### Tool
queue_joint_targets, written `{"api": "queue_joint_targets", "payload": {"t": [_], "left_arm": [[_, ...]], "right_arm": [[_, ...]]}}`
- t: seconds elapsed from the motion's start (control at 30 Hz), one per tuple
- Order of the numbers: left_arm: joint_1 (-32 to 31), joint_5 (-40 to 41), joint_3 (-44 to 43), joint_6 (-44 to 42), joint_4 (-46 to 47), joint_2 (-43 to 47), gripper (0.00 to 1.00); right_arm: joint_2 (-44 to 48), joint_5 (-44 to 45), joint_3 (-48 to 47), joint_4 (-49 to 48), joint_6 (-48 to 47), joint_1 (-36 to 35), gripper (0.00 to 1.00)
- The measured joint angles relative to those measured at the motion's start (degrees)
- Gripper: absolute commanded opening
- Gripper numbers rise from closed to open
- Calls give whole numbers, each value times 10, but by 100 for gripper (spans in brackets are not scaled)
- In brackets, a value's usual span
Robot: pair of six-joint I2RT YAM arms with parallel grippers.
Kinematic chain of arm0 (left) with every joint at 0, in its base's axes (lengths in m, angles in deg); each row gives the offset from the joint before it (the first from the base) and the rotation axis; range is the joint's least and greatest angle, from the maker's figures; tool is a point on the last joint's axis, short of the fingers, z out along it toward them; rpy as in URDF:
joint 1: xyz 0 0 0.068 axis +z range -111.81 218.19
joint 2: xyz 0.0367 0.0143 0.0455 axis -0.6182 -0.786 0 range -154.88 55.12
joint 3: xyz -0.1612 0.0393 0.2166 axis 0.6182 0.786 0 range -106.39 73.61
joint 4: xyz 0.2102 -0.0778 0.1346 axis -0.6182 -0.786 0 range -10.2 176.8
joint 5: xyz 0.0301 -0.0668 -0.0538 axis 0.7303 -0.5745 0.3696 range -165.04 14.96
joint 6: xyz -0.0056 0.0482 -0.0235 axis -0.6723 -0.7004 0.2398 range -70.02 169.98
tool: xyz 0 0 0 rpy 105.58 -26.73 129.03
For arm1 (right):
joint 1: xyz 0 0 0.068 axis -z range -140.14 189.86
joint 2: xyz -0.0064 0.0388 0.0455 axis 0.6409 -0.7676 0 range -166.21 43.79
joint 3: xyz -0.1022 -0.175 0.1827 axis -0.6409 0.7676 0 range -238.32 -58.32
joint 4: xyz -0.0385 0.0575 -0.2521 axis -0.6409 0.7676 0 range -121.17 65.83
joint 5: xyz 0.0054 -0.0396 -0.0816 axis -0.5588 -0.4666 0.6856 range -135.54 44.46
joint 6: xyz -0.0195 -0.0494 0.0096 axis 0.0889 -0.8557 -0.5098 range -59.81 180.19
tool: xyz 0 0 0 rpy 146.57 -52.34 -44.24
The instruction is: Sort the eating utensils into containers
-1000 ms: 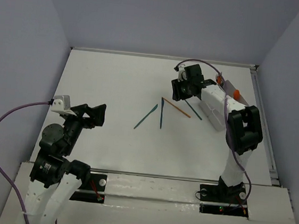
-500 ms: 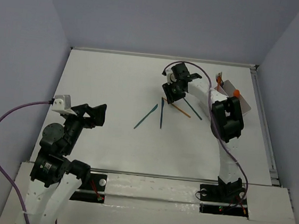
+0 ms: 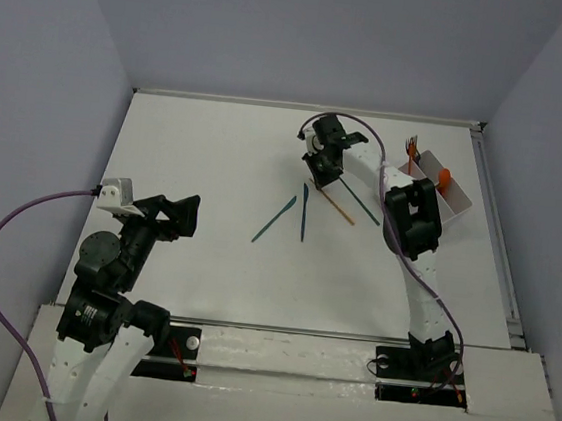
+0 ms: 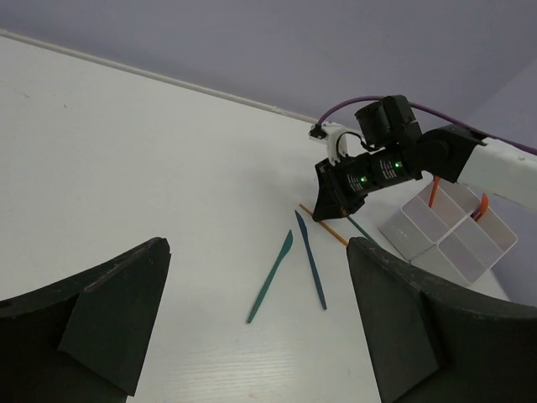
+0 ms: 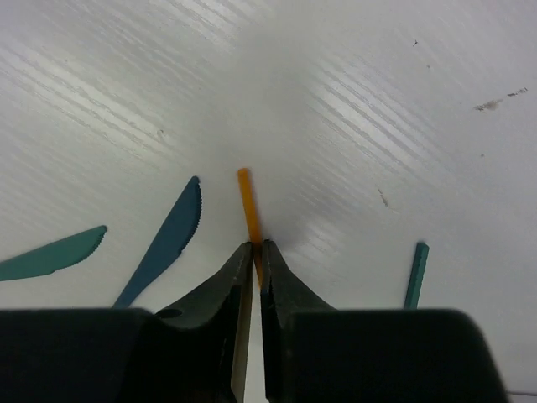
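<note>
Four utensils are lying on the table (image 3: 217, 154): a teal knife (image 5: 52, 253), a darker blue knife (image 5: 168, 239), an orange utensil (image 5: 245, 200) and one more teal piece (image 5: 414, 273). The right gripper (image 5: 257, 250) is pointing down at the table and is pinching the orange utensil near its end. The left gripper (image 4: 256, 269) is hanging wide open, holding nothing, well apart from the utensils. The white tray (image 3: 456, 197) is sitting to the right of them, with orange pieces (image 4: 482, 204) standing in it.
</note>
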Motion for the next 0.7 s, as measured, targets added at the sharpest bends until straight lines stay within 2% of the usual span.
{"api": "queue_joint_targets", "payload": {"t": [0.23,0.4,0.53,0.7], "left_arm": [[0,0,0,0,0,0,99],[0,0,0,0,0,0,99],[0,0,0,0,0,0,99],[0,0,0,0,0,0,99]], "right_arm": [[1,0,3,-5,3,0,7],[30,8,48,-52,24,-1,7],[124,32,154,-139,50,-1,7],[318,89,294,-303,89,12,7]]}}
